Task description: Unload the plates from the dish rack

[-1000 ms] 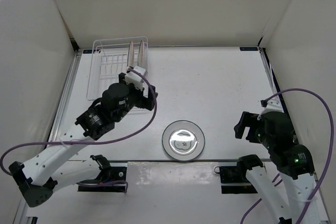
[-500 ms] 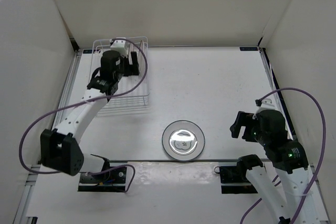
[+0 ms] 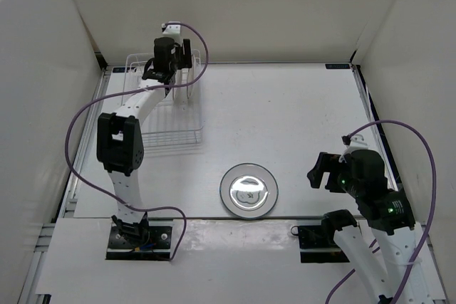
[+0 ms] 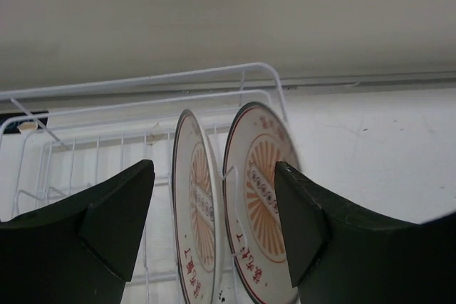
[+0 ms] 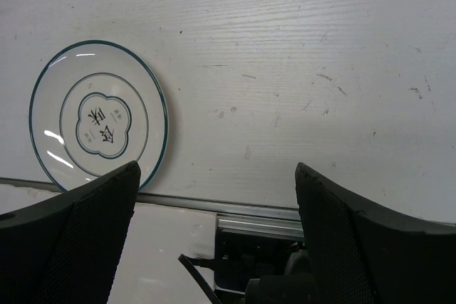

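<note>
Left claw (image 4: 214, 170): open, empty, facing two plates (image 4: 255, 197) upright in dish rack (image 4: 242, 75). Right claw (image 5: 217, 170): open, empty; third plate (image 5: 98, 120) on table (image 5: 320, 69).

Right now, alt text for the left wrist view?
Two upright plates with orange sunburst patterns stand side by side in the white wire dish rack, framed by the left gripper, its jaws open. Pale table and wall lie behind.

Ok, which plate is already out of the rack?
The teal-rimmed plate lying flat on the table near the front edge. The two orange sunburst plates stand upright in the dish rack.
</note>
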{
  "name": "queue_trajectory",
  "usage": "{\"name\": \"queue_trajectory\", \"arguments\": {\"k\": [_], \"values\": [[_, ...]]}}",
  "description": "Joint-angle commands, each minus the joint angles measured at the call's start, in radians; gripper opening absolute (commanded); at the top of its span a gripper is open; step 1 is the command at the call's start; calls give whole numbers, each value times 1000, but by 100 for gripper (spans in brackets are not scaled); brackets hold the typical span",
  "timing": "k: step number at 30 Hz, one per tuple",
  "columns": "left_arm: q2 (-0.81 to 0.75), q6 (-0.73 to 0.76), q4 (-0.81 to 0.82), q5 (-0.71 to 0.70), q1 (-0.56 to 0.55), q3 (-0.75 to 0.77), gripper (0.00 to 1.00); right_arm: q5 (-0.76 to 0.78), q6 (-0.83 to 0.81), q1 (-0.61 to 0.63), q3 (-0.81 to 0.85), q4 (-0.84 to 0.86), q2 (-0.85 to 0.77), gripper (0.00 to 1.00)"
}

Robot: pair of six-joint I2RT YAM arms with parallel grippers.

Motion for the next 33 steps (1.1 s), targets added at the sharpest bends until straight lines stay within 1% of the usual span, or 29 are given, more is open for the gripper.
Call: {"name": "queue_trajectory", "arguments": {"k": [1,2,7,8,11,12,14,15,17,18,21,22,25,28,33], "values": [[27,3,21,-23,28,33,79,-17,-13,4,-1,44,-20,90],[59,-11,15,-37,38,48,77,-17,-13,4,-2,46,-25,90],[91,-15,3,-34,50,59,76,-17,-13,2,-15,55,-42,90],[104,-6,1,-31,50,57,69,-19,-14,3,-15,56,-43,90],[105,-6,-11,-19,51,50,58,-17,-14,4,-15,58,-40,90],[101,-8,1,-7,55,18,49,-17,-14,2,-13,55,-40,90],[87,-8,15,-3,55,-7,37,-19,-14,10,-15,55,-42,90],[69,-3,43,-3,53,-47,29,-46,-16,4,-15,58,-43,90],[55,-2,66,-5,55,-81,20,-48,-11,4,-18,59,-42,90],[36,11,69,-3,53,-91,13,-49,-14,4,-18,58,-43,90],[-2,28,77,0,47,-108,0,-53,-13,4,-18,59,-42,90],[-13,63,81,1,47,-119,0,-54,-16,2,-21,63,-45,90],[-79,103,101,30,42,-151,0,-59,-16,3,-21,61,-47,90],[-128,120,100,38,44,-160,0,-59,-17,3,-21,64,-51,90],[-212,107,119,64,44,-179,0,-62,-16,4,-25,67,-60,90]]}}
